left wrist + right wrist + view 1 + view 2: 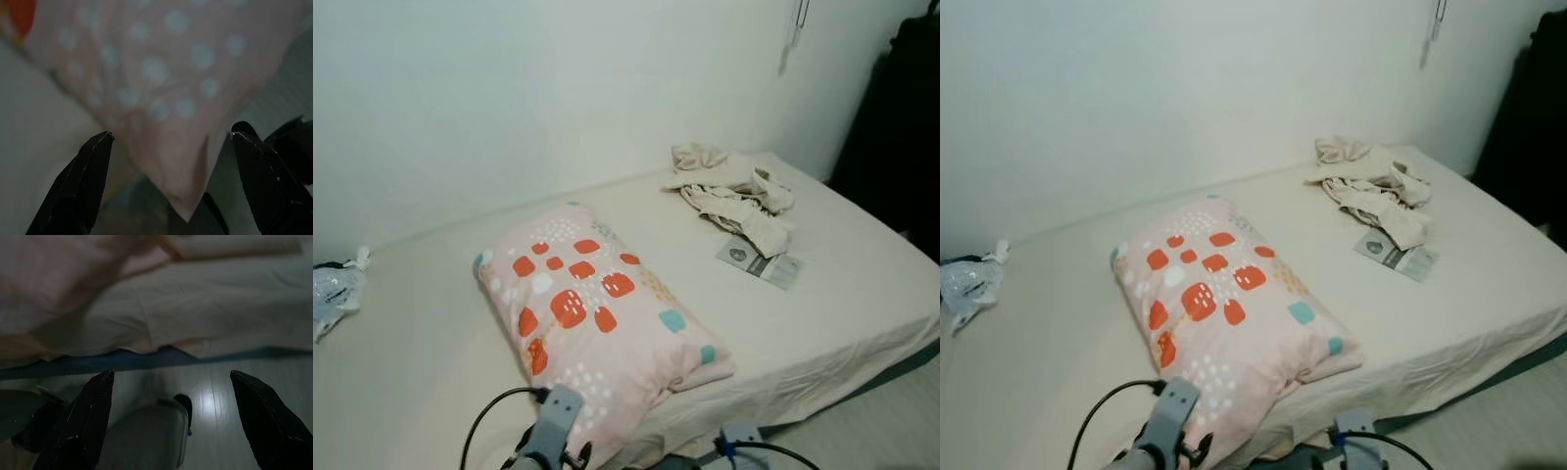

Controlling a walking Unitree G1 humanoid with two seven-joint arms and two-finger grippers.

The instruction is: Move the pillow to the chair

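Lying mid-frame on the bed [862, 294], the pillow [592, 304] is not yet gripped; left gripper [168, 183] gapes wide at its corner, right gripper [171, 416] wide too; carrying remains.

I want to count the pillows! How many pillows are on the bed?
1. The pink pillow with orange and teal spots lies near the front edge of the bed, just ahead of the left gripper. The crumpled clothes farther back could hide something small.
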